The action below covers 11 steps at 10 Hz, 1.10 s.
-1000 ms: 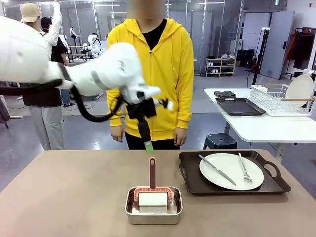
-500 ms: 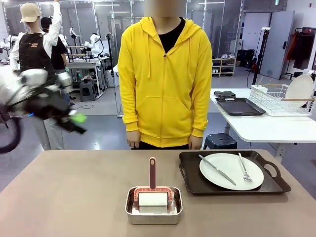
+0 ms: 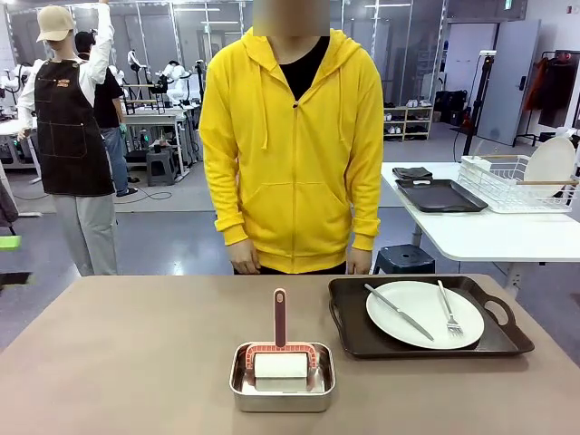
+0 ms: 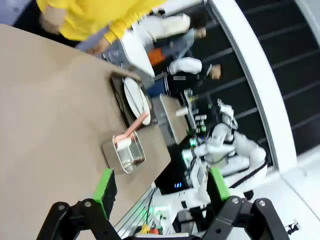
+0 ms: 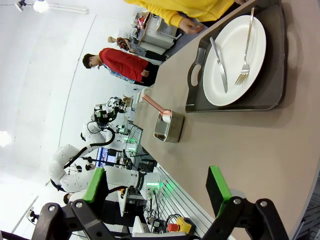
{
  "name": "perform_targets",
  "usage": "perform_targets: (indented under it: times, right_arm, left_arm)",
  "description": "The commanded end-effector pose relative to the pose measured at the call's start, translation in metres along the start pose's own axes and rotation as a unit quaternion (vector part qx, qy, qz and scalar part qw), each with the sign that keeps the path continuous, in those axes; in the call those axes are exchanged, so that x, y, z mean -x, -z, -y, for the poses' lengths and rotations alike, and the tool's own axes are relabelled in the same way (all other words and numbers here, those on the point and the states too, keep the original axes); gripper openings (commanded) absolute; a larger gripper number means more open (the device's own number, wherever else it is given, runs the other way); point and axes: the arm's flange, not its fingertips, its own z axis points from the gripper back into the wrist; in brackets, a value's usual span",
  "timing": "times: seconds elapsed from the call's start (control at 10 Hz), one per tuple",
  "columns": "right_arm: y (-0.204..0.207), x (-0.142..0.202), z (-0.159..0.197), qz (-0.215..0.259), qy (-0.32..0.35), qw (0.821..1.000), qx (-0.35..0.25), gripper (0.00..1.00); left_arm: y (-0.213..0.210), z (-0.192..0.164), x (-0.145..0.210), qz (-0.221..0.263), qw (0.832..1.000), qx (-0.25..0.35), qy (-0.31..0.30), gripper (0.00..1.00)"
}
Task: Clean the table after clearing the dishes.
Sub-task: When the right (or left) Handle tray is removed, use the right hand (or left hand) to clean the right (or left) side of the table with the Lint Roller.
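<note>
The counter (image 3: pixel 136 344) carries one set of dishes. A dark tray with cut-out handles (image 3: pixel 362 345) sits on its 3 o'clock half, and on it lies a round white plate (image 3: pixel 422 297). A silver knife (image 3: pixel 399 314) rests across the plate's 9 o'clock side and a fork (image 3: pixel 449 317) across its 3 o'clock side.

At about 8 o'clock from the tray, and just beside it, is a small steel pan (image 3: pixel 282 396) near my edge of the counter. A red-handled sponge brush (image 3: pixel 280 317) rests in it, its handle pointing to 12 o'clock.

I can read no print on any of these. A person in a yellow hoodie (image 3: pixel 290 145) stands at the counter's far edge, hands hanging just above it.

At 2 o'clock, well apart, a white side table (image 3: pixel 471 231) holds a wire rack (image 3: pixel 507 186), another dark tray (image 3: pixel 441 195) and a folded dark cloth (image 3: pixel 412 172).

My left end effector (image 4: pixel 162 186) is spread wide with nothing between its pads, off the counter's edge; that view is blurred. My right end effector (image 5: pixel 156 187) is also wide and empty. Its view is rolled sideways along the counter and takes in a person in a red top (image 5: pixel 125 64) beyond the far end.
</note>
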Motion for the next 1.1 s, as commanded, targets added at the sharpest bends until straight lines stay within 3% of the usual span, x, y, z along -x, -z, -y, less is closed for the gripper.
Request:
perform_targets:
  times: [0.0,0.2,0.3,0.4,1.0]
  right_arm:
    - [0.000,0.003,-0.003,-0.003,-0.002,1.000,-0.001,1.00]
    - [0.000,0.003,-0.003,-0.003,-0.002,1.000,-0.001,1.00]
    - [0.000,0.003,-0.003,-0.003,-0.002,1.000,-0.001,1.00]
    - [0.000,0.003,-0.003,-0.003,-0.002,1.000,-0.001,1.00]
    - [0.000,0.003,-0.003,-0.003,-0.002,1.000,-0.001,1.00]
  left_arm:
    - [-0.024,-0.004,0.000,0.028,0.999,-0.017,-0.005,0.93]
    - [-0.052,-0.017,-0.004,0.007,0.992,-0.130,-0.008,0.93]
    - [-0.051,-0.021,-0.014,0.010,0.991,-0.132,-0.004,0.93]
    - [-0.053,-0.013,0.004,0.030,0.997,-0.073,-0.010,0.93]
    - [-0.053,-0.013,0.004,0.030,0.997,-0.073,-0.010,0.93]
